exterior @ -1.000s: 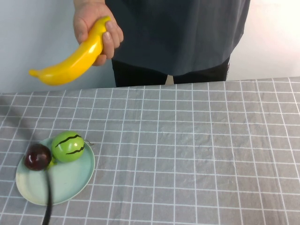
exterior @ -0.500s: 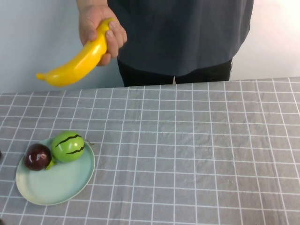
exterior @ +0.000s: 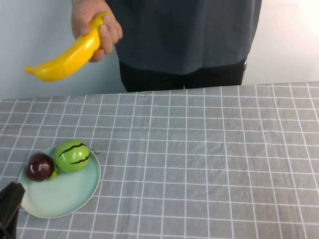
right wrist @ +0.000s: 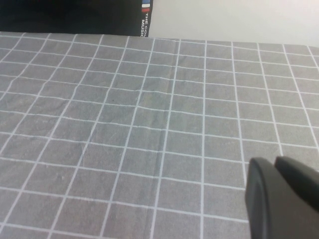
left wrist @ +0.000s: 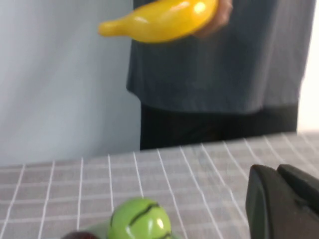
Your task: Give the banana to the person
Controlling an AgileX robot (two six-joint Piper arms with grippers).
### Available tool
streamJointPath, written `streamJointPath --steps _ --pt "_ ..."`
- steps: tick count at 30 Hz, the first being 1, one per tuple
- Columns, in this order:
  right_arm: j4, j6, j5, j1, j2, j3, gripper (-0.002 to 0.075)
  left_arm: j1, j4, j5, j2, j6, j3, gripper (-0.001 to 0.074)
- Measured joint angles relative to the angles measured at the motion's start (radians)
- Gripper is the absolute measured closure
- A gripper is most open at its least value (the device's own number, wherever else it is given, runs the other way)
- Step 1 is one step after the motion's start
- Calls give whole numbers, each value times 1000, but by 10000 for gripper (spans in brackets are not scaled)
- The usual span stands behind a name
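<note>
The person (exterior: pixel 184 35) stands behind the table's far edge and holds the yellow banana (exterior: pixel 67 57) in a bare hand (exterior: pixel 92 22), high above the table's far left. The banana also shows in the left wrist view (left wrist: pixel 164 20), in front of the person's dark shirt (left wrist: pixel 219 64). My left gripper (exterior: pixel 9 206) is well above the table at the front left corner, shut and empty; its fingers lie together in the left wrist view (left wrist: pixel 271 172). My right gripper (right wrist: pixel 269 164) is shut and empty over bare cloth; it is out of the high view.
A pale green plate (exterior: pixel 65 196) at the front left holds a round green striped fruit (exterior: pixel 72 156) and a dark red fruit (exterior: pixel 40 166). A grey checked cloth (exterior: pixel 209 164) covers the table.
The person's hand has moved the banana a little left and up. My left arm has come down, and its gripper now shows at the front left corner.
</note>
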Motion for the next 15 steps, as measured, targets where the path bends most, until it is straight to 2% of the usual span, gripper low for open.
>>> streamJointPath --steps 3,7,15 --pt "0 0 0 0 0 0 734 0 -47 -92 -1 25 30 738" --pt "0 0 0 0 0 0 734 41 -68 -120 -2 69 32 738" --pt "0 0 0 0 0 0 734 178 -10 6 -37 41 32 738"
